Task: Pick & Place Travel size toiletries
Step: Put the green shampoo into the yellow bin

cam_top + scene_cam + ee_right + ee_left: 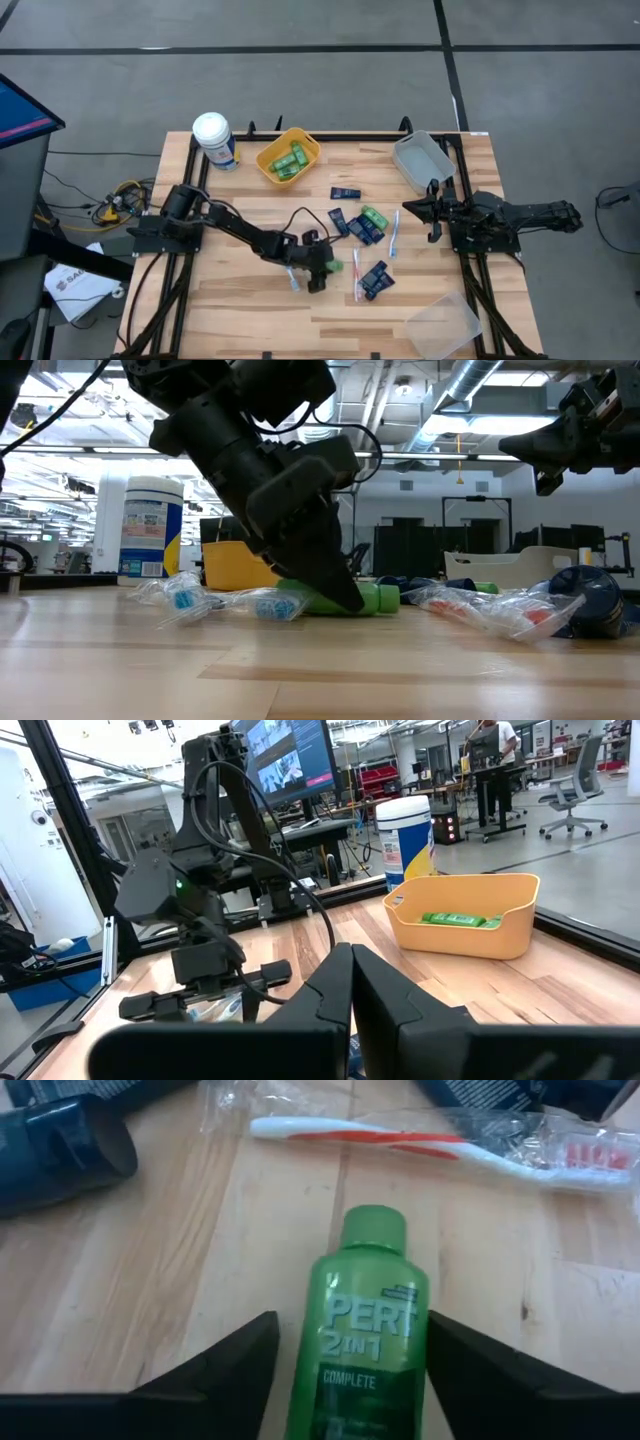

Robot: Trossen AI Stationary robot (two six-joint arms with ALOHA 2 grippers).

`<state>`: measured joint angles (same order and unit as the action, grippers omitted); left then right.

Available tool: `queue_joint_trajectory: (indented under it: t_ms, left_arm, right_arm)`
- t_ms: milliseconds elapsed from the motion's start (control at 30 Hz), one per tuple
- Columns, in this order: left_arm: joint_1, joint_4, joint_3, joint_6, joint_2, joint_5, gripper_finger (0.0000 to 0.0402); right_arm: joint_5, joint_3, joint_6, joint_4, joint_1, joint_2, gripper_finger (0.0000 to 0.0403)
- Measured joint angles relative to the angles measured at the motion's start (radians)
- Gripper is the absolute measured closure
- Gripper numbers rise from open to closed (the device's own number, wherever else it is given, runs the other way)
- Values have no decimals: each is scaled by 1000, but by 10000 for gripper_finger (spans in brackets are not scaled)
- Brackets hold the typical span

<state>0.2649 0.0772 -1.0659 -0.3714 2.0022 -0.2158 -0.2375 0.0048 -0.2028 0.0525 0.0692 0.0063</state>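
A small bright green bottle (370, 1330) lies on its side on the table, cap pointing away from my left gripper (352, 1342). That gripper is open and low over the table (322, 270), one finger on each side of the bottle's body. Beyond the cap lies a wrapped white toothbrush (400, 1140) with pink accents, and a dark navy tube (60, 1150) lies off to one side. More navy tubes, a green bottle and toothbrushes (362, 228) are scattered mid-table. My right gripper (432, 212) is shut and hovers near the right edge, holding nothing. My left gripper comes in low along the green bottle, its fingers (240, 1355) flanking the labelled body (365, 1370) from the bottom end. A gap shows on one side. On the other the finger meets the bottle's outline, and I cannot tell whether it touches. The bottle lies flat on the table.
A yellow bin (310, 150) holding green bottles stands at the far side, next to a white-lidded canister (213, 138). There is a grey bin (422, 160) far right and a clear bin (445, 322) near right. Bare wood lies near my left gripper.
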Motion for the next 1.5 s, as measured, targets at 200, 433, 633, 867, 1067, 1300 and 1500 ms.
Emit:
queue_joint_trajectory:
  t_ms: [200,433,633,867,1067,1300,1500]
  left_arm:
    - [-4,-15,3,0,-11,2,227]
    - [-45,-84,6,66,-81,-6,235]
    - [-135,-105,4,171,-200,-104,226]
    - [-330,-169,4,314,-371,-241,225]
    - [-547,-225,4,322,-471,-241,225]
    - [-691,-228,3,323,-452,-143,224]
    - [-705,-229,4,323,-379,-133,224]
  right_arm:
    - [0,0,0,0,0,0,403]
    - [0,0,0,5,0,0,403]
    - [0,0,0,6,0,0,403]
    - [0,0,0,8,0,0,403]
    - [0,0,0,8,0,0,403]
    - [0,0,0,8,0,0,403]
    - [0,0,0,8,0,0,403]
